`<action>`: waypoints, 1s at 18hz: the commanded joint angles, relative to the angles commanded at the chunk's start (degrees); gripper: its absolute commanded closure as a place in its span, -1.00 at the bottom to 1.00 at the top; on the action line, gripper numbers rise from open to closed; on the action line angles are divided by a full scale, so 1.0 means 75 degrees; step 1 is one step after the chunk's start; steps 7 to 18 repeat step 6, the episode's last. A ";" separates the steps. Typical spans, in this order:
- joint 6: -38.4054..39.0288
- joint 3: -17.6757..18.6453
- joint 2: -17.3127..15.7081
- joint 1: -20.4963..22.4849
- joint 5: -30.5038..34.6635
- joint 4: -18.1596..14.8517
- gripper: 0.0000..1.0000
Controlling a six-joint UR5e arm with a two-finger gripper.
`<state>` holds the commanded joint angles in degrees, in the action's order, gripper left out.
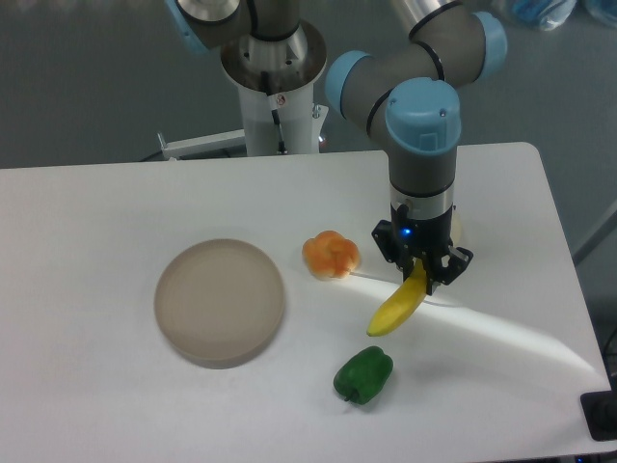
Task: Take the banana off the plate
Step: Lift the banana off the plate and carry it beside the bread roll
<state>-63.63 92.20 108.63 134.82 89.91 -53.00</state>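
1. At the right-centre of the table (106,207), the gripper (421,273) is clamped on the upper end of the banana (399,305), which hangs slanting toward seven o'clock, well apart from the plate (220,301).
2. To finish well, I'd judge: lift straight and steady, because the grip is near one end and the fruit could swing or slip.
3. Around it: an orange bun (331,256) near at nine o'clock, a green pepper (363,375) below at seven. Neither blocks an upward path.
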 joint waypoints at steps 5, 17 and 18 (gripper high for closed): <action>0.0000 0.0000 0.0000 0.0000 0.0000 0.0023 0.29; 0.0012 -0.0012 0.0000 0.0000 0.0000 0.0023 0.29; 0.0012 -0.0012 0.0000 0.0000 0.0000 0.0023 0.29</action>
